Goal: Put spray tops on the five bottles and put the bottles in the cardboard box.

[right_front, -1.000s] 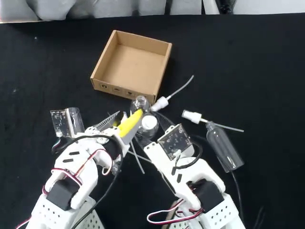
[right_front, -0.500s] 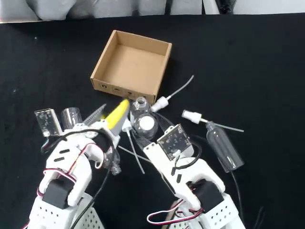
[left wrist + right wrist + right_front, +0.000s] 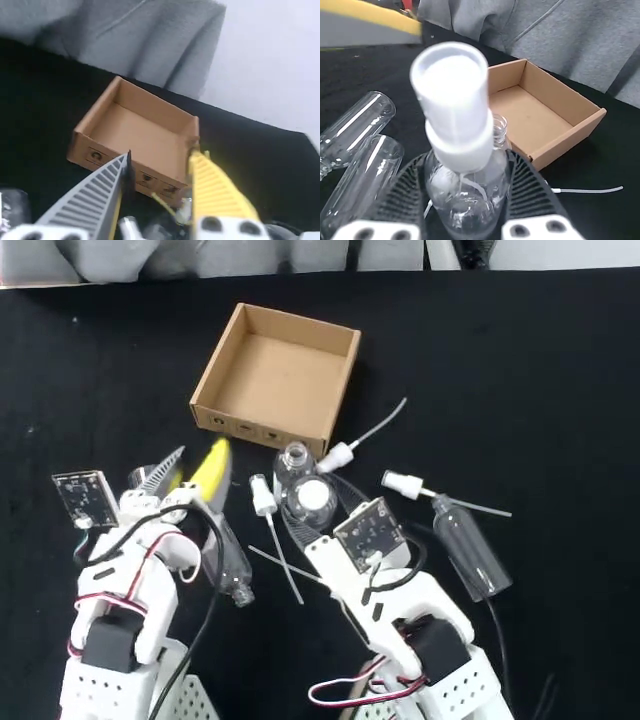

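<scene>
- Black bench point(image 3: 560, 360), with grey fabric point(image 3: 200, 258) bunched along its far edge.
- Cardboard box point(image 3: 278, 375) sits open-topped on the bench beyond both arms, with nothing inside. The left wrist view point(image 3: 137, 135) and the right wrist view point(image 3: 545, 112) both show its bare floor.
- Right gripper point(image 3: 310, 502) is clamped round the held bottle point(image 3: 465, 200), a clear one standing upright near the box's near corner.
- White spray top point(image 3: 454, 105) sits on the held bottle's neck. It looks seated, but how tight it is cannot be told.
- Left gripper point(image 3: 190, 468) is partly open, with the grey and yellow fingers apart and pinching nothing. Its tips point toward the box.
- Open-necked bottle point(image 3: 293, 457) is just beside the held bottle, on the box side.
- Left lying bottle point(image 3: 232, 565) is on its side by the left arm.
- Right lying bottle point(image 3: 470, 552) is on its side right of the right arm.
- Three loose tops lie on the bench, each with a dip tube:
  - middle loose top point(image 3: 262, 495), between the grippers
  - corner loose top point(image 3: 340, 453), near the box corner
  - right loose top point(image 3: 402, 483), near the right lying bottle's neck
</scene>
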Robot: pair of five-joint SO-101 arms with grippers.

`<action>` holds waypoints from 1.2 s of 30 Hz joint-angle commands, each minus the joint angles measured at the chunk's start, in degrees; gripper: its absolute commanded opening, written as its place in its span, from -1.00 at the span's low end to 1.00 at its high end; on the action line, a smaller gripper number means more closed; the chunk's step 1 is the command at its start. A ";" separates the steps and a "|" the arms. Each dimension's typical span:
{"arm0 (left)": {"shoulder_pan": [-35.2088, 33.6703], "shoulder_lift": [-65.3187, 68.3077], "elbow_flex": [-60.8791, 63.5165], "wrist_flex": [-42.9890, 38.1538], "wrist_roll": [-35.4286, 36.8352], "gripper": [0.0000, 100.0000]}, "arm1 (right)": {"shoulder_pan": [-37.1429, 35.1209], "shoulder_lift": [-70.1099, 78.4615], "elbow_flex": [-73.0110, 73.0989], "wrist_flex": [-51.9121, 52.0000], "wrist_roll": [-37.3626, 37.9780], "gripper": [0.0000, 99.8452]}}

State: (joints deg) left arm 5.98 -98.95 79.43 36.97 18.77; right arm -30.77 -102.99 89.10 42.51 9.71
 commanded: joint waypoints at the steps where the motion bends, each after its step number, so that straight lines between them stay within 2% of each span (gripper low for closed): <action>1: -1.89 0.00 -4.97 0.26 -8.00 -0.80 | 1.85 -6.99 -2.68 0.88 -0.26 -0.96; 10: -2.15 4.13 -7.87 0.44 -9.85 -0.76 | 1.85 -6.99 -2.42 1.58 -0.26 -0.96; 16: -2.15 24.00 -18.68 0.79 -9.85 -0.76 | 1.85 -6.99 -2.59 3.16 -0.26 -0.96; 23: -2.15 47.03 -37.14 10.20 -9.85 -0.76 | 1.85 -6.99 -2.42 3.87 -0.26 -0.96; 28: -2.15 59.52 -47.16 16.62 -9.41 -0.62 | 1.85 -6.99 -2.42 3.87 -0.26 -0.96; 36: -6.11 74.90 -60.26 19.87 -9.58 -0.62 | 1.85 -6.99 -2.33 3.87 -0.26 -0.96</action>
State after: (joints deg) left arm 2.37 -27.47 26.24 56.31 9.54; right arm -30.42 -102.99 89.10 46.29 9.80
